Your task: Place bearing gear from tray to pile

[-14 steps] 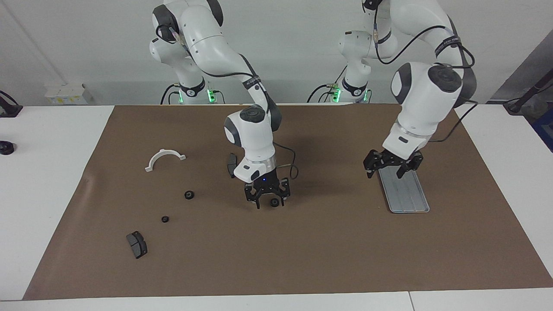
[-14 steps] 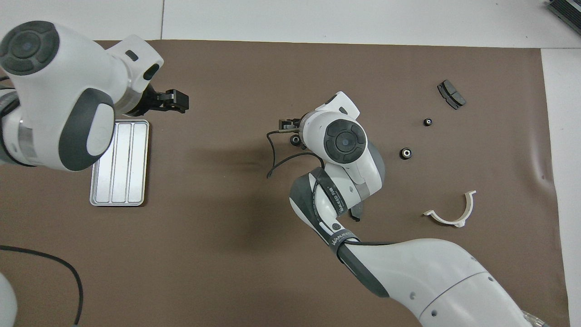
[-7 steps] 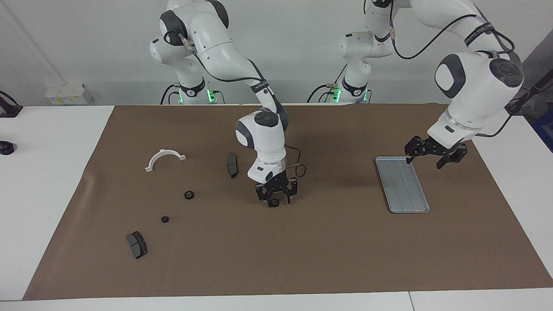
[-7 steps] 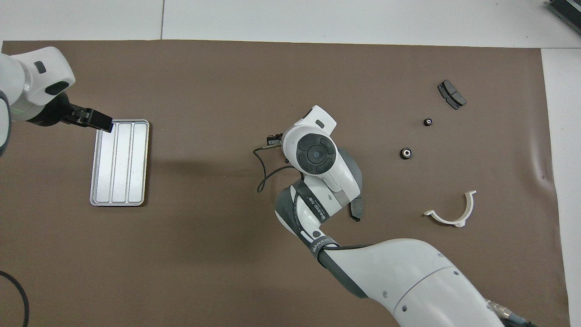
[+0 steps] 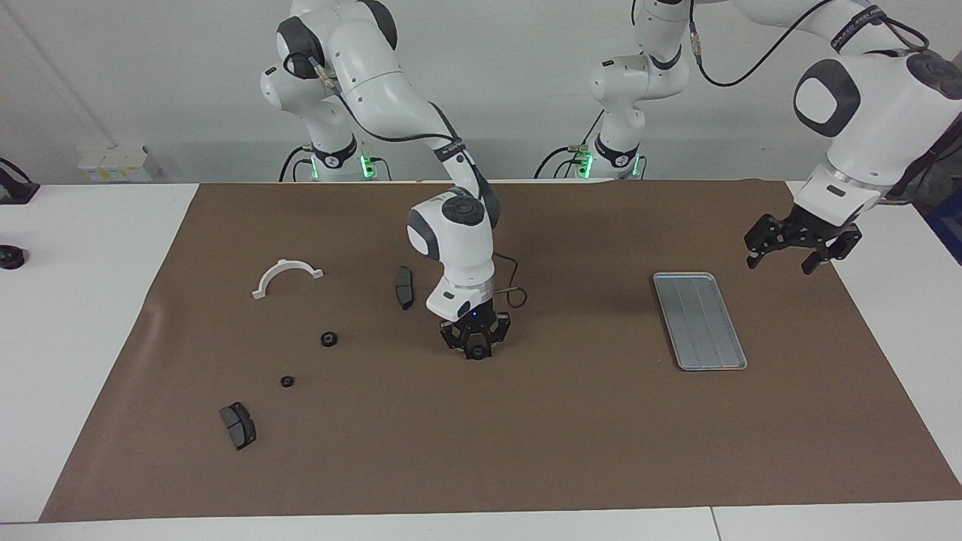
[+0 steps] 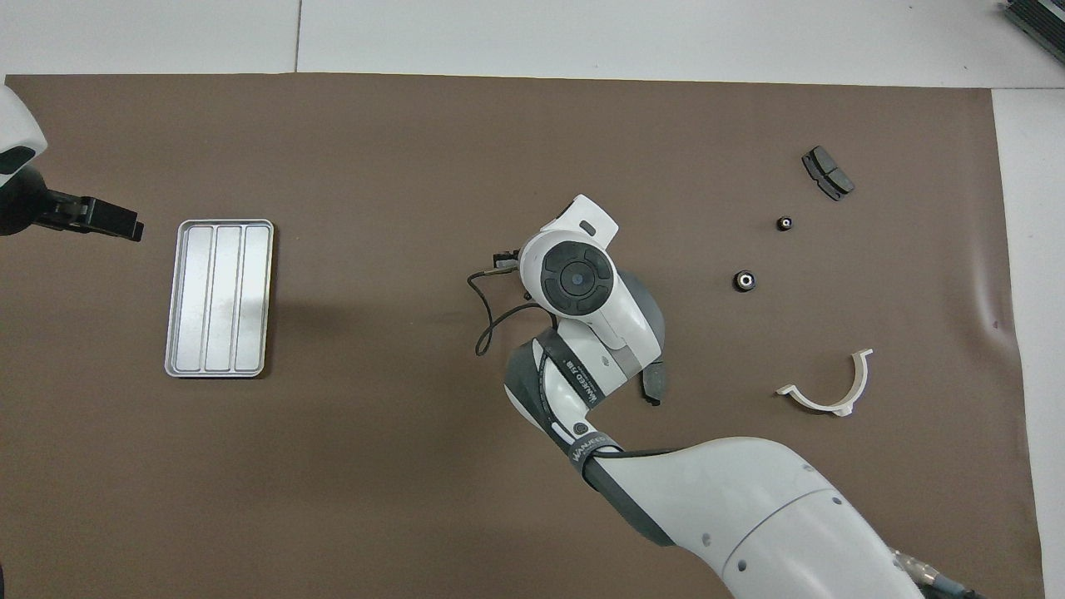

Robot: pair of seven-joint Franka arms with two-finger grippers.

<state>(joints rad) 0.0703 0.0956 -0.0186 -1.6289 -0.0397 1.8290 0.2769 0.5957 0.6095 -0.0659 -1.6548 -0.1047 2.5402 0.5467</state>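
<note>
Here, a small black bearing gear (image 5: 476,351) sat mid-tabletop on a brown mat (image 5: 526,436), between the fingertips of the lowered right tool (image 5: 476,349), which was closing around it. The silver tray (image 5: 700,320) lay empty toward the left arm's end. The left tool (image 5: 802,252) hovered released, off the tray. Two more gears (image 5: 328,340) lay by the white bracket (image 5: 286,276). The gear likely handles hard, light and roll-prone; grip its rim. The arm strap's lettering was unreadable.
</note>
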